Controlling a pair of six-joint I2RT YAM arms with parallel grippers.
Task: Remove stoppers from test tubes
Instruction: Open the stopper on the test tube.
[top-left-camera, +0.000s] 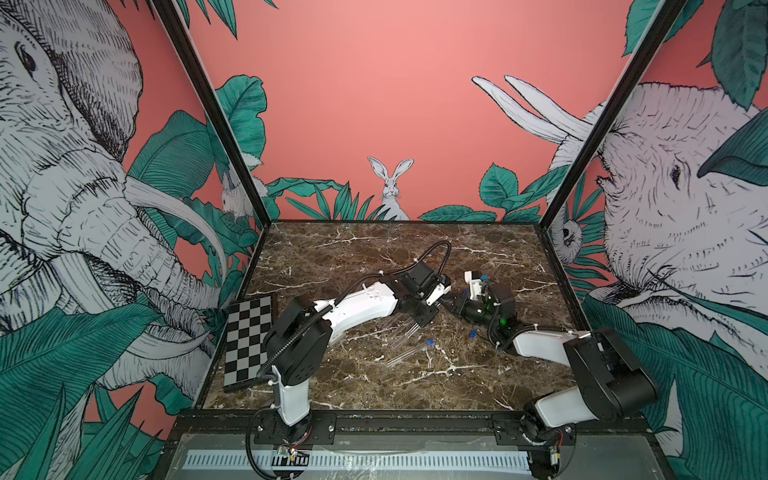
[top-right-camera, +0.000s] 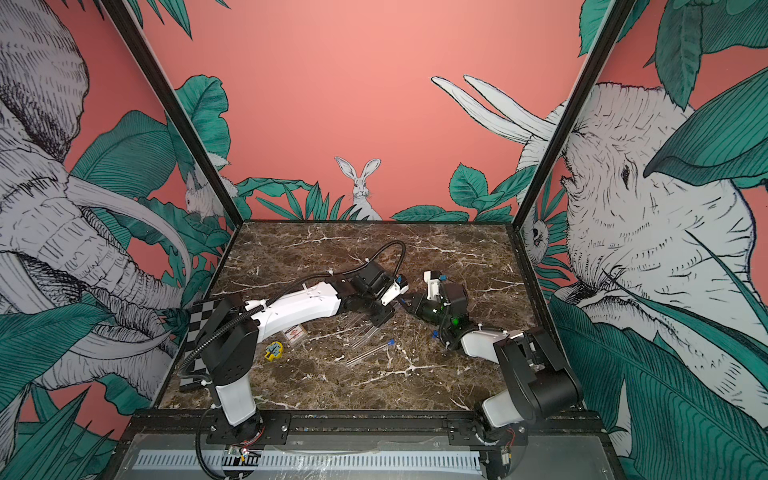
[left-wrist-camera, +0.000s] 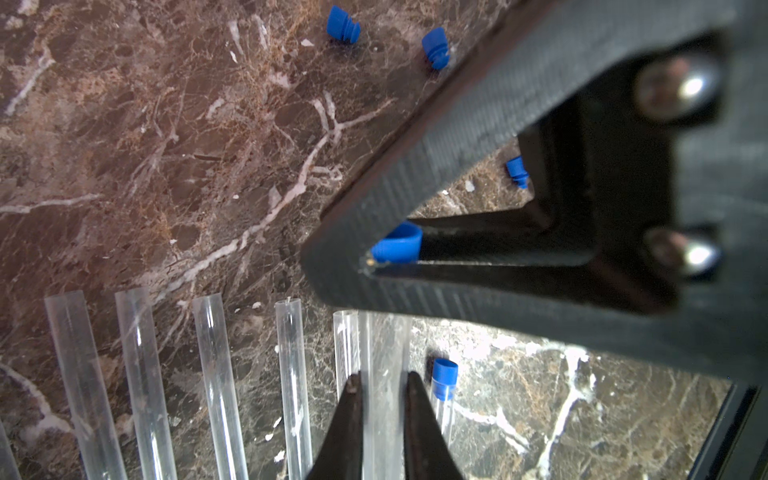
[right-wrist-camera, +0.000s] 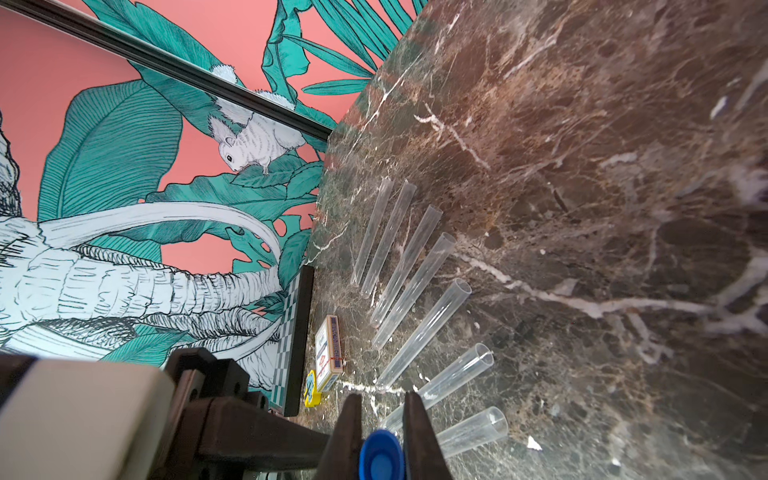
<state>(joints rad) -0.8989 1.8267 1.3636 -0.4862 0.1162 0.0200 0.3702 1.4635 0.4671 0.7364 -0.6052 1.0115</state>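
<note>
Table (top-left-camera: 374, 249) centre, off edges: left tool (left-wrist-camera: 383, 376) grips tube (left-wrist-camera: 384, 332), right tool (right-wrist-camera: 382, 395) stopper (right-wrist-camera: 381, 455)

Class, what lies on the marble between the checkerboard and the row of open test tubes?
A small card case and a yellow object, shown in the right wrist view.

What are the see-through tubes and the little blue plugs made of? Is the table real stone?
Tubes: clear and glossy, probably plastic, maybe glass; the pattern beneath shows through them. Blue plugs: matte, ribbed, likely soft plastic or rubber. Table: looks like polished brown marble with white veins, but could be a printed sheet.
</note>
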